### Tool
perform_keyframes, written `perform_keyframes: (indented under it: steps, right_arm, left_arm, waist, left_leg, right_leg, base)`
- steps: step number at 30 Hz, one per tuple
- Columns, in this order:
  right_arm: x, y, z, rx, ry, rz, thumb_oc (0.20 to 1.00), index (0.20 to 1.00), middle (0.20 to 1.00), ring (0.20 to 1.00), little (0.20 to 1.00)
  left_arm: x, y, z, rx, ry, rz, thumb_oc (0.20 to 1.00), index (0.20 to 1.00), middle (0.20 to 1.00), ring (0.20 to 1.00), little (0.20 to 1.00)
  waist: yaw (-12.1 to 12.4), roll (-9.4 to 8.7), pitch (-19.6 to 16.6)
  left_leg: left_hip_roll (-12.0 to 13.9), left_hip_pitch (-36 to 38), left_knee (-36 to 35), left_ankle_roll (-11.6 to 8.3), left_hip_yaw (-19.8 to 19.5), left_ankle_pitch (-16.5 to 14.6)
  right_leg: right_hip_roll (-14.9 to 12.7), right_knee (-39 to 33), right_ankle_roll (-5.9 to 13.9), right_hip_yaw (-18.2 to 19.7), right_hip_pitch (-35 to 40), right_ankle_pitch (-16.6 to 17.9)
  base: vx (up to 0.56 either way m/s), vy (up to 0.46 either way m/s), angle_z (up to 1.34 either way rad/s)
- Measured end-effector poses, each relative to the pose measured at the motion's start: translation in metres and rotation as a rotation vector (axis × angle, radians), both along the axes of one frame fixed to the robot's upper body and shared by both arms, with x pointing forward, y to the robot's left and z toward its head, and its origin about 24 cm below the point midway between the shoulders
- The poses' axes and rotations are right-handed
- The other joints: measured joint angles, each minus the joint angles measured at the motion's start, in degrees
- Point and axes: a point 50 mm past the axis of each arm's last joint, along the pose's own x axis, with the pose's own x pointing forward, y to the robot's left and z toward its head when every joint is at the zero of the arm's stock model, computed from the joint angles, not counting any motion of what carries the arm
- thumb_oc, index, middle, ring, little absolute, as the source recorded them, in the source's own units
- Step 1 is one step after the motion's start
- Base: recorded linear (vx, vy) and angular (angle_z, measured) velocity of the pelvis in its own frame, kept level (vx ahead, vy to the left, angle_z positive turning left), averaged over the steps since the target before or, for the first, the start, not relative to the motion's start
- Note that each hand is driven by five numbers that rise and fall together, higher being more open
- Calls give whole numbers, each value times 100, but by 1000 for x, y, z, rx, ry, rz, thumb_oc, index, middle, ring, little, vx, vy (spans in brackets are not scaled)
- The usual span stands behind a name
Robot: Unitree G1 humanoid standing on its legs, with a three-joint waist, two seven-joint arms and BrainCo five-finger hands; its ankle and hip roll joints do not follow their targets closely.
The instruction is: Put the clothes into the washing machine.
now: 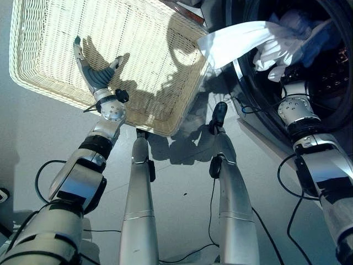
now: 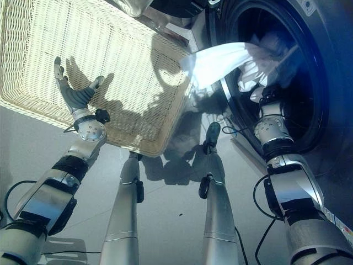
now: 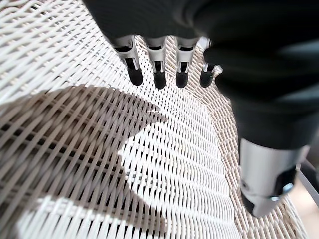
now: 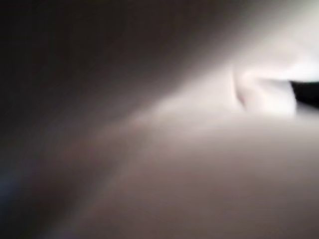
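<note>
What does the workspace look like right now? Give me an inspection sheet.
Surface: grey floor, bare under the basket's edge.
Job's things: white cloth draped from the washing machine opening out over the wicker basket rim; more clothes inside the drum.
Clutter: nothing seen.
Hands: left hand open, fingers straight above the basket's weave; right hand reaches into the drum, buried in cloth, fingers hidden.
Cables: nothing seen apart from the robot's own.
Surroundings: a few objects beyond the basket's far edge.

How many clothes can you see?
2, maybe more hidden: a white cloth trailing from the dark round washing machine drum over the woven cream basket's corner, and a blue garment inside the drum.
</note>
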Motion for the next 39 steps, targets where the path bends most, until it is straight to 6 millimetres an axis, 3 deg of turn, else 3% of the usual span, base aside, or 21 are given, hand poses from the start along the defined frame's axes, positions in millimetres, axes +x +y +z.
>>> perform_keyframes:
  steps: [3, 7, 10, 16, 18, 19, 20, 25, 28, 32, 35, 39]
  right_arm:
    - [3, -4, -8, 0, 115, -3, 200, 200, 200, 200, 200]
    - [-2, -18, 3, 58, 154, -82, 200, 200, 200, 200, 200]
    - [-13, -36, 7, 141, 156, -242, 200, 200, 200, 200, 200]
    - [-45, -67, 14, 300, 174, -627, 200, 200, 200, 200, 200]
    - [-53, -73, 17, 315, 176, -710, 297, 297, 297, 297, 297]
    - [-55, -74, 18, 319, 173, -736, 498, 498, 498, 498, 498]
    - [-57, -76, 20, 321, 172, -751, 1000, 1000, 1000, 1000, 1000]
    - [-58, -78, 19, 273, 186, -783, 1000, 1000, 1000, 1000, 1000]
    - [-56, -78, 18, 176, 249, -804, 1000, 1000, 1000, 1000, 1000]
    - [-49, -72, 16, -116, 471, -876, 1000, 1000, 1000, 1000, 1000]
    - [-44, -65, 18, -443, 663, -968, 1000, 1000, 1000, 1000, 1000]
    - [-37, -47, 43, -1069, 872, -1198, 1000, 1000, 1000, 1000, 1000]
  left_arm:
    - [1, 1, 1, -9, 0, 3, 1000, 1000, 1000, 1000, 1000]
    - [-2, 3, -4, -6, -6, -4, 1000, 1000, 1000, 1000, 1000]
    - [-7, 0, -9, -5, -35, -33, 1000, 1000, 1000, 1000, 1000]
    - [-16, 21, -10, 25, -31, 13, 1000, 1000, 1000, 1000, 1000]
    - [-17, 30, -3, 32, -32, 24, 1000, 1000, 1000, 1000, 1000]
    - [-18, 35, 0, 35, -32, 29, 1000, 1000, 1000, 1000, 1000]
    - [-19, 38, 4, 36, -35, 30, 1000, 1000, 1000, 1000, 1000]
    - [-18, 41, 13, 59, -39, 19, 1000, 1000, 1000, 1000, 1000]
    - [-16, 38, 17, 73, -39, 7, 1000, 1000, 1000, 1000, 1000]
    - [-14, 39, 17, 81, -22, 11, 1000, 1000, 1000, 1000, 1000]
    - [-13, 37, 15, 95, -13, 6, 1000, 1000, 1000, 1000, 1000]
    - [-11, 33, 18, 101, -9, -6, 1000, 1000, 1000, 1000, 1000]
  waist:
    - [17, 0, 0]
    - [74, 0, 0]
    - [188, 0, 0]
    - [171, -8, 6]
    - [180, -23, 14]
    - [188, -25, 16]
    - [183, -26, 17]
    - [167, -45, 27]
    - [154, -46, 27]
    - [124, -46, 27]
    - [94, -46, 27]
    - [-78, -43, 26]
  left_leg:
    - [1, 3, -1, 1, 22, -1]
    - [10, 4, 10, 1, 34, -2]
    - [35, -47, 9, 0, 19, -1]
    - [8, -310, 116, 18, -106, -12]
    - [-8, -427, 331, 58, -129, -108]
    - [-18, -503, 454, 79, -132, -157]
    - [-25, -554, 548, 101, -134, -211]
    - [-41, -609, 718, 106, -136, -270]
    - [-54, -624, 733, 106, -166, -271]
    - [-62, -618, 754, 110, -195, -265]
    - [-73, -617, 733, 122, -208, -254]
    - [-124, -630, 579, 175, -215, -159]
  right_leg:
    - [2, -26, -20, 11, 0, 28]
    - [18, -85, -7, 18, 22, 53]
    - [57, -256, -6, 10, 58, 144]
    - [98, -555, 56, 5, 95, 307]
    - [98, -592, 76, 15, 94, 352]
    - [94, -623, 88, 23, 89, 387]
    - [88, -639, 98, 25, 90, 397]
    - [76, -635, 98, 38, 109, 441]
    - [71, -621, 103, 34, 113, 445]
    - [64, -609, 105, 14, 144, 450]
    - [53, -608, 107, 3, 146, 448]
    - [-4, -657, 137, -32, 128, 429]
  base:
    - [0, 0, 0]
    - [-8, -39, -2]
    - [-15, -28, -2]
    - [-17, -27, 4]
    - [2, 4, -2]
    - [18, 1, -5]
    - [29, -1, -4]
    - [6, 0, -1]
    - [0, 0, 0]
    - [-2, -10, 0]
    - [-16, -13, 2]
    - [-25, -19, 8]
